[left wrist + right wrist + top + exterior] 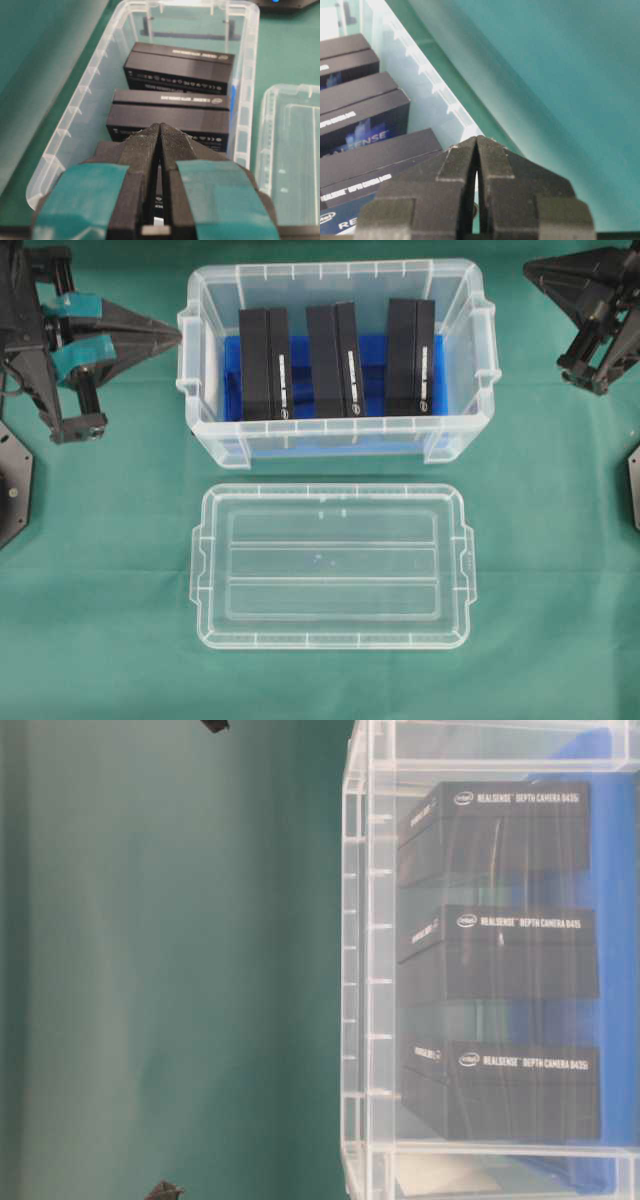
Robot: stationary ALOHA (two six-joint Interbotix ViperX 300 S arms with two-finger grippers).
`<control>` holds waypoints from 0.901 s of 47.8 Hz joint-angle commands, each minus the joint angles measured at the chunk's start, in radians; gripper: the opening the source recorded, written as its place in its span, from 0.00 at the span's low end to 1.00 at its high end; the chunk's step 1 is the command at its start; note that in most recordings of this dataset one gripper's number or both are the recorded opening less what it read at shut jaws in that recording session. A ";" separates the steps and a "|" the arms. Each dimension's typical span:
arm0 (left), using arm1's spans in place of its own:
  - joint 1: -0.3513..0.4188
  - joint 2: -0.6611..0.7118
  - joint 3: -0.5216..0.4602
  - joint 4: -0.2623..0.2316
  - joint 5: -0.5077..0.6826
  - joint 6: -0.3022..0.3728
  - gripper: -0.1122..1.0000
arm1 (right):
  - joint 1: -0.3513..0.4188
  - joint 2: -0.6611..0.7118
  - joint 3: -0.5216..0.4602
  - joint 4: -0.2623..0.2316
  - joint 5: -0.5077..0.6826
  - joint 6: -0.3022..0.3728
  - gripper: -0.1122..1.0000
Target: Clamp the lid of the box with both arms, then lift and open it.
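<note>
Our left gripper (160, 127) and right gripper (477, 140) sit pinched closed, empty; reopening carelessly could nudge the lid (332, 566).

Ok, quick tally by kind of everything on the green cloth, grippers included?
Black camera boxes: 3, standing in the tub
Clear tub: 1
Clear lid: 1, flat on the cloth in front of the tub
Grippers, left and right: 2, both shut, holding nothing
Total: 7
</note>
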 commanded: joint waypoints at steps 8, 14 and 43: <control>0.006 -0.002 -0.009 -0.003 -0.012 -0.002 0.11 | 0.000 0.000 -0.011 -0.002 -0.011 0.002 0.10; 0.006 -0.002 -0.003 -0.003 -0.011 -0.005 0.11 | 0.000 0.002 -0.008 -0.002 -0.012 0.003 0.10; -0.035 -0.002 0.026 -0.018 -0.012 -0.023 0.11 | 0.000 0.026 0.015 0.052 -0.124 0.006 0.10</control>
